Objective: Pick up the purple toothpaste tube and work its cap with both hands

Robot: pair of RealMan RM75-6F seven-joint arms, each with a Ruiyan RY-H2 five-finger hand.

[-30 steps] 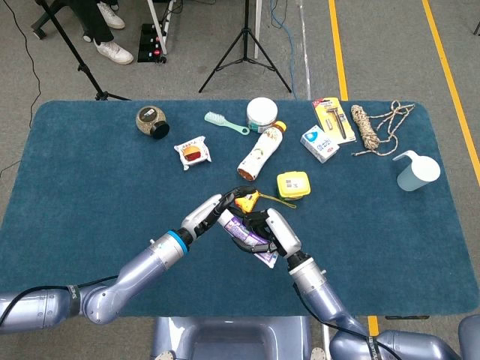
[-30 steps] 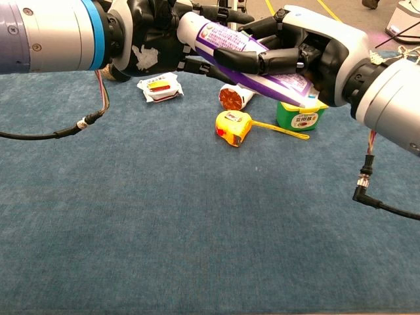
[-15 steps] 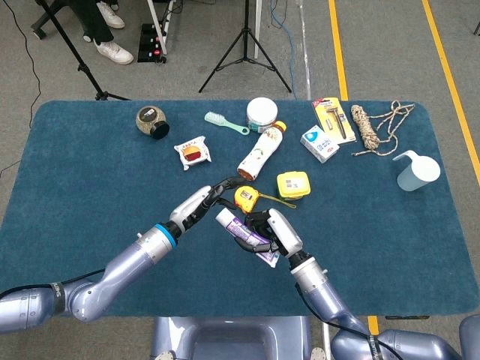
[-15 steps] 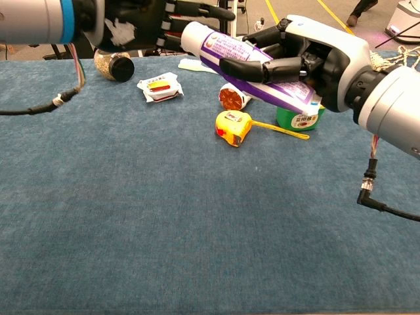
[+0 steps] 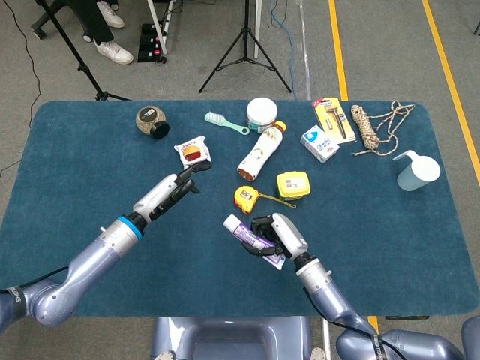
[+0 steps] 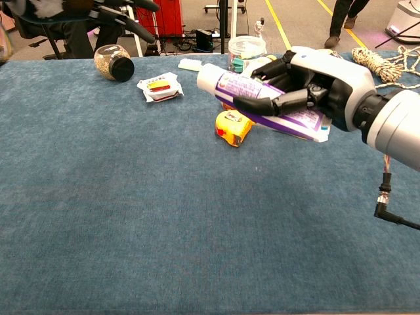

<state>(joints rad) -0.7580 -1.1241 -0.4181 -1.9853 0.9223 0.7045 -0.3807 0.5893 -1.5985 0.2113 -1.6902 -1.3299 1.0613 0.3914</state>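
Right hand (image 5: pixel 281 236) grips purple toothpaste tube (image 5: pixel 251 235) above the bench (image 5: pixel 75 172), long axis slanting with capped end toward the left hand (image 5: pixel 176 190), which hangs well apart near the snack packet (image 5: pixel 192 152), fingers spread, holding nothing.
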